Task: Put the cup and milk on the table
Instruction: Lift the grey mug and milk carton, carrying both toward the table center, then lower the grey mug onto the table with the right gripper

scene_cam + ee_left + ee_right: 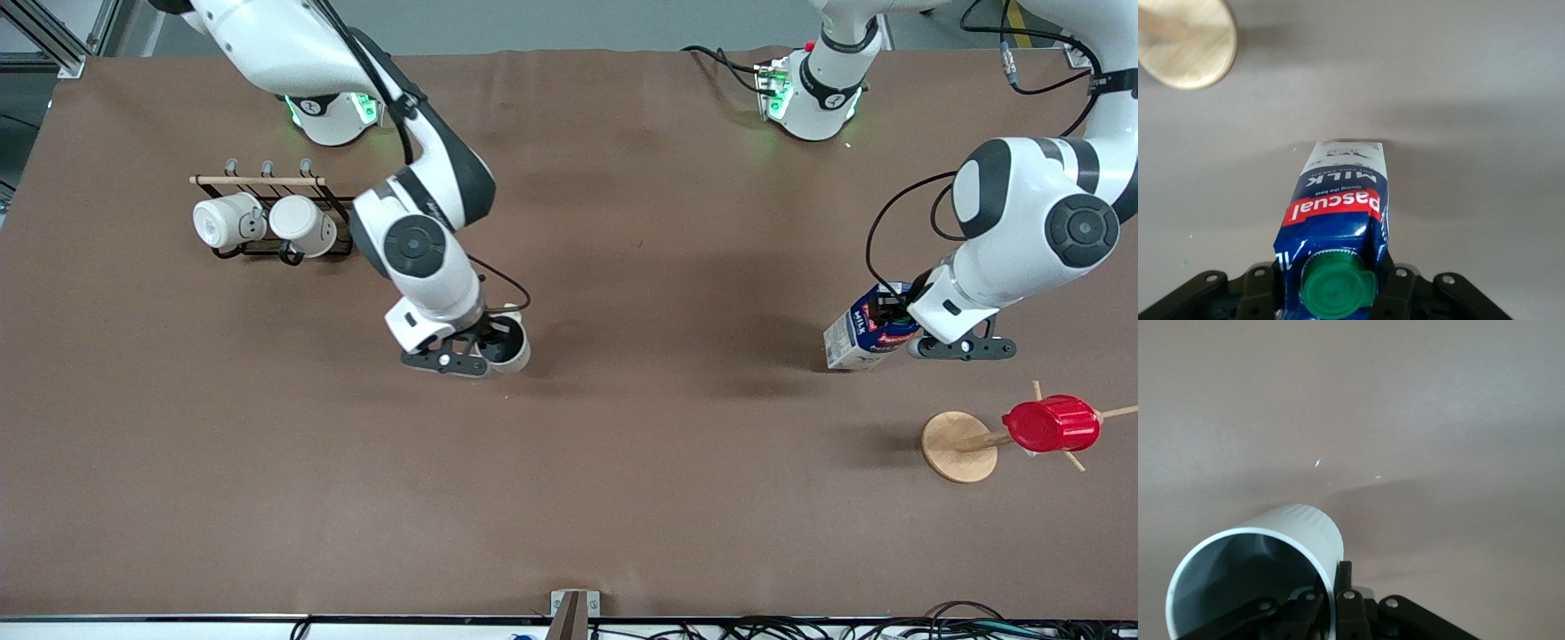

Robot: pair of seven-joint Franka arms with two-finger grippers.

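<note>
Nearest the front camera, a red ribbed cup (1051, 424) hangs on a wooden peg stand (958, 446) at the left arm's end of the worktop (622, 498). Farther back, the left end effector (889, 322) is clenched on the milk carton (864, 336), tilted, its base on the worktop. The right end effector (491, 342) grasps the cream mug (511, 347) by its rim. Farthest, two white mugs (265, 224) hang on a rack (267, 185).

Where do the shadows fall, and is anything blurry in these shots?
Front view: soft shadows spread on the table beside the milk and cup. Left wrist view: the green cap is slightly soft. Right wrist view: the cup's rim is sharp.
</note>
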